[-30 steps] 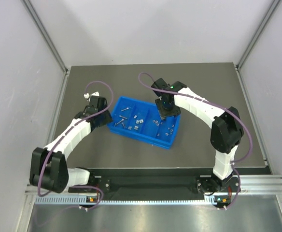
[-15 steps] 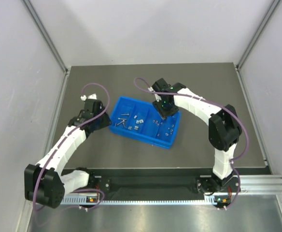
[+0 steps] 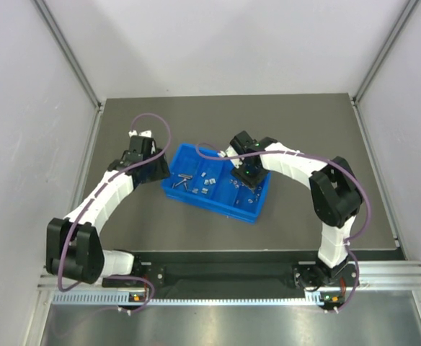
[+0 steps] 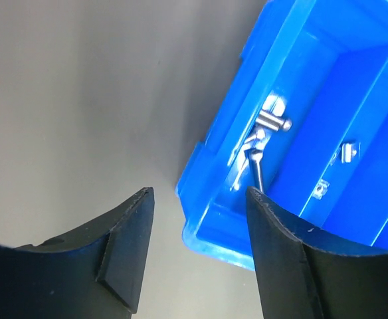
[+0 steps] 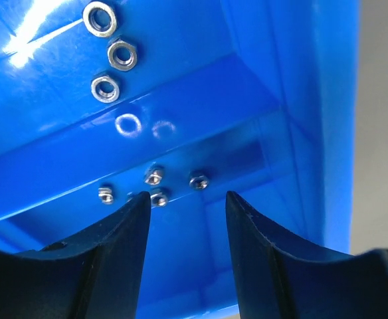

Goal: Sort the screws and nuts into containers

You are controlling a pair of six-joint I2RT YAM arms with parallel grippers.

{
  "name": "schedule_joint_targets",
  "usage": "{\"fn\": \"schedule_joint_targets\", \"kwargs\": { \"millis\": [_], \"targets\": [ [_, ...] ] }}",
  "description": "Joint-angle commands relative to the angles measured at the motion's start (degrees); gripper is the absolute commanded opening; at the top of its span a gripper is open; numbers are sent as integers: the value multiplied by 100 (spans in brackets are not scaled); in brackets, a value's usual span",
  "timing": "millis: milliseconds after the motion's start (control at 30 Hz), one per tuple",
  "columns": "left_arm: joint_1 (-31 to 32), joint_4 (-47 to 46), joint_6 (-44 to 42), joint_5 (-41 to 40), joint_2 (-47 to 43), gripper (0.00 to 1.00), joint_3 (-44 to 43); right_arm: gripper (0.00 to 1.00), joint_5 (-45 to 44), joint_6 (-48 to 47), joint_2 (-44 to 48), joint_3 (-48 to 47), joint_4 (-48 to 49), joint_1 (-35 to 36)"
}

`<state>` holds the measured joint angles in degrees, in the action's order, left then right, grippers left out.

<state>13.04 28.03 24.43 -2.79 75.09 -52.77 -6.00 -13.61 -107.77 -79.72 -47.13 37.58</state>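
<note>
The containers are the compartments of one blue tray (image 3: 203,204) in the middle of the table. Several screws (image 3: 185,178) lie in its left compartment, and they also show in the left wrist view as screws (image 4: 266,136). Small nuts (image 4: 346,151) sit in the compartment beside them. My left gripper (image 3: 157,171) hovers at the tray's left end. There the left gripper (image 4: 199,193) is open and empty, with the tray's corner (image 4: 200,219) below the gap. My right gripper (image 3: 245,179) is over the right compartments. That right gripper (image 5: 187,196) is open and holds nothing, above several nuts (image 5: 155,181). Three more nuts (image 5: 121,54) lie beyond a divider.
The tray rests on a dark grey mat (image 3: 304,137). Grey walls (image 3: 23,108) close in the left, right and back sides. A metal rail (image 3: 232,288) runs along the near edge by the arm bases. Purple cables (image 3: 160,133) loop off both arms.
My left gripper's jaws have spread wider and it has stayed in about the same place by the tray's left end. The right gripper has moved slightly nearer over the right compartments.
</note>
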Motion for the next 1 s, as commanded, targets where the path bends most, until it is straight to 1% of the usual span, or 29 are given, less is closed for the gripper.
{"fn": "schedule_joint_targets", "kwargs": {
  "millis": [0,67,133,300,333,367,467,567,633,800,900,967],
  "targets": [
    [-47,-342,-254,182,181,63,-286,49,-138,-572,256,36,398,21],
    [-56,-395,-289,252,269,63,-339,49,-261,-695,160,1,424,30],
    [-56,-482,-324,576,357,63,-391,48,-340,-775,116,-17,486,21],
    [-56,-623,-544,911,550,64,-471,45,-507,-1065,45,-17,547,21],
    [-56,-641,-579,964,568,64,-488,48,-516,-1117,36,-8,513,21],
    [-56,-667,-605,1008,586,65,-488,54,-455,-1231,28,-8,477,21],
    [-56,-720,-641,1043,603,66,-444,51,9,-1477,141,-8,205,21],
    [-56,-720,-615,991,621,66,-400,48,204,-1837,247,97,-32,21],
    [-56,-738,-597,991,647,66,-374,48,178,-1891,265,168,-24,4],
    [-56,-755,-518,964,744,66,-348,46,20,-2146,247,-61,-129,12],
    [-56,-808,-509,956,727,66,-277,45,-208,-2295,300,210,-16,12],
    [-56,-826,-518,938,700,66,-242,45,-113,-2296,344,360,72,12]
  ]
}}
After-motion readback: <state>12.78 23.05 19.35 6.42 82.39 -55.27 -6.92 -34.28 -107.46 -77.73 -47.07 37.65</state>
